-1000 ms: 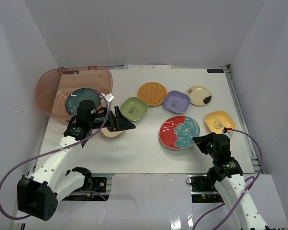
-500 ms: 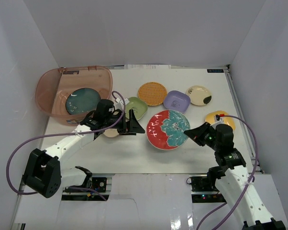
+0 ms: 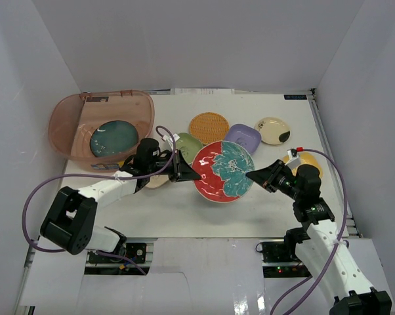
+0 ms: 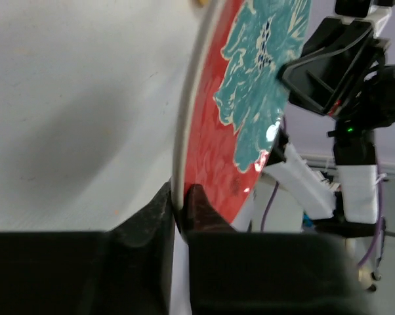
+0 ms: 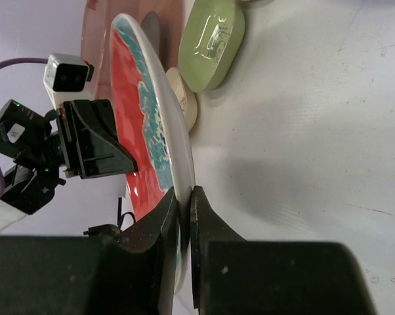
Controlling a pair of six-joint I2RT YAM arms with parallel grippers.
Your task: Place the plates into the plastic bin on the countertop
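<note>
The left gripper (image 4: 181, 197) is drawn in to a narrow slot, and the rim of the red-and-teal floral plate (image 4: 243, 111) is pinched between its two fingers; the right gripper (image 5: 184, 197) is closed in the same way on the opposite rim, one finger on each face; the plate is thus held by both arms at once, face up; from the shadow cast beneath it, it is judged to be lifted off the countertop (image 3: 184, 210), roughly midway between the two arms and well apart from the plastic bin (image 3: 58, 128).

Around the held plate, the green plate (image 3: 188, 148) is partly covered by the left arm, and the beige plate (image 3: 155, 182) lies just beneath that arm; further back, the orange woven-look plate (image 3: 208, 127), the lavender plate (image 3: 243, 136) and the cream plate (image 3: 273, 130) are laid in a row; the yellow plate (image 3: 301, 159) is partly hidden behind the right arm.

In the bin, at the far left corner, the dark teal plate (image 3: 113, 139) is lying flat on the bottom; no other plate can be made out inside.

The task is judged to be at an early stage: one plate is binned, one is in hand in what appears to be a pass from right arm to left, and six are yet to be lifted from the countertop; the floral plate cannot be carried to the bin until the right-hand grip is released.
</note>
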